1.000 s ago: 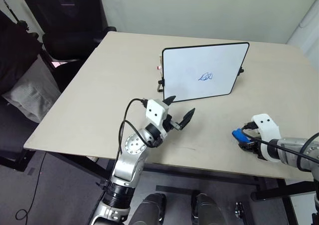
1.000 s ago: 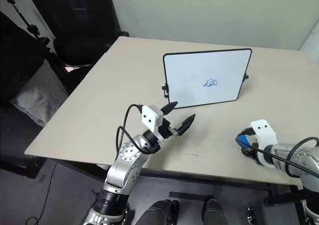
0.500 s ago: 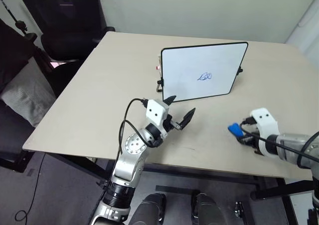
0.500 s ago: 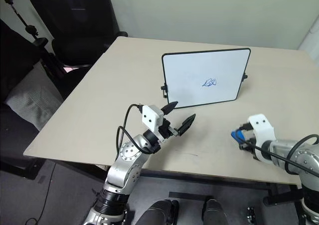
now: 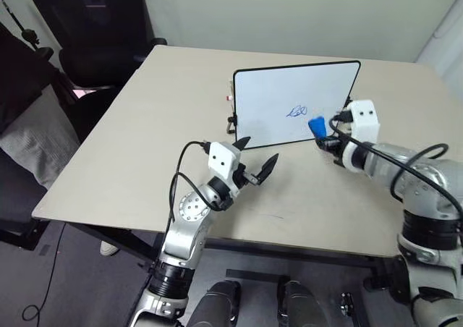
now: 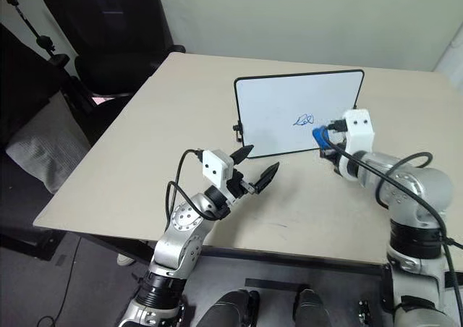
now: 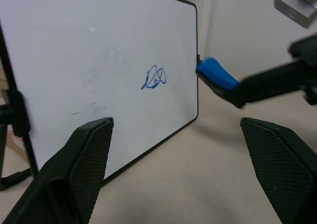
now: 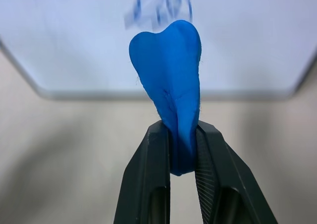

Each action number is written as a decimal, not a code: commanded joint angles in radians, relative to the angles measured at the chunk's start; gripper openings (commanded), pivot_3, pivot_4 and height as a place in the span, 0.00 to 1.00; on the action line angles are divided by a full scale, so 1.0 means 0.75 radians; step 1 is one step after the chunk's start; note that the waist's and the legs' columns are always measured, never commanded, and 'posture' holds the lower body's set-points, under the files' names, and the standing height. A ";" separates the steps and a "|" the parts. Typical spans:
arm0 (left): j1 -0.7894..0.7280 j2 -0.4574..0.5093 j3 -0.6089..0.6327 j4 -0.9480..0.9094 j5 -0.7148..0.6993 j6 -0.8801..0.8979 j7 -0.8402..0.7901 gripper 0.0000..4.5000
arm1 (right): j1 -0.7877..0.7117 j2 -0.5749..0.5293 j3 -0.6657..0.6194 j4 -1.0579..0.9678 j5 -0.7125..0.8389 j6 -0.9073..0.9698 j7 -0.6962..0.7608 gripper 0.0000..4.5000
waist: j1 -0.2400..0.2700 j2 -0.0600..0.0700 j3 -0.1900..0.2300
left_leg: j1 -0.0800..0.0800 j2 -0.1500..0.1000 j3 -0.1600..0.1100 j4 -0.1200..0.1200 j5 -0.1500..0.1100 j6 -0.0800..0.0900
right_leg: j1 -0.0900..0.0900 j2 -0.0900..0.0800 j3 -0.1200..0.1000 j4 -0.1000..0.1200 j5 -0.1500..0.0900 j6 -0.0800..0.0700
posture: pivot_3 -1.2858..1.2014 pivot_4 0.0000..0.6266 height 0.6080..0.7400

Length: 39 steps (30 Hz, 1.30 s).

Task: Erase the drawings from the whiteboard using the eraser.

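Note:
The whiteboard (image 5: 289, 103) stands propped upright near the far middle of the table, black-framed, with a small blue drawing (image 5: 296, 111) right of its centre. My right gripper (image 5: 320, 134) is shut on the blue eraser (image 5: 316, 127), which hangs just in front of the board's lower right part, slightly right of and below the drawing. From the right wrist the eraser (image 8: 171, 80) sticks out past the two black fingers (image 8: 148, 184) toward the board. My left gripper (image 5: 255, 162) stands open and empty in front of the board's left lower corner; its wrist view shows the drawing (image 7: 154, 78) and the eraser (image 7: 217, 73).
The tan table (image 5: 159, 117) spreads out around the board. A black office chair (image 5: 94, 30) stands at the far left corner, and a dark seat with a grey cushion (image 5: 32, 135) sits beside the table's left edge.
My right arm has lifted the eraser off the table near its front right edge and carried it forward and left, up to the whiteboard's face. The left gripper has held still.

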 commanded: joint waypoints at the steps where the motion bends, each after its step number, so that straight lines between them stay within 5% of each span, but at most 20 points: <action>1: -0.009 0.004 0.017 -0.052 -0.015 -0.010 0.003 1.00 | -0.054 0.025 0.066 0.054 -0.089 -0.161 0.048 0.08 | 0.001 0.000 0.000 | 0.000 0.000 0.000 0.000 0.000 0.000 | 0.000 0.000 0.000 0.000 0.000 0.000 | 0.52 0.24 1.00; 19: 0.029 0.034 0.049 -0.139 -0.027 0.025 0.015 1.00 | -0.230 0.339 0.102 0.507 -0.324 -0.459 -0.012 0.08 | -0.002 0.001 0.001 | 0.000 0.001 0.000 0.000 0.000 -0.004 | -0.003 0.000 -0.001 0.000 0.005 -0.009 | 0.52 0.24 1.00; 30: 0.019 0.054 0.057 -0.138 -0.026 0.029 0.019 1.00 | -0.267 0.407 0.120 0.651 -0.428 -0.461 -0.018 0.08 | -0.007 0.002 0.001 | 0.001 0.003 0.000 0.000 0.002 -0.007 | -0.004 0.001 -0.002 0.000 0.012 -0.019 | 0.52 0.24 1.00; 39: 0.014 0.051 0.056 -0.130 -0.036 0.024 0.021 1.00 | -0.382 0.378 -0.062 0.770 -0.422 -0.562 -0.090 0.08 | -0.008 0.003 0.002 | -0.007 0.007 0.000 0.000 0.004 -0.010 | -0.013 0.003 -0.004 0.001 0.016 -0.025 | 0.52 0.24 1.00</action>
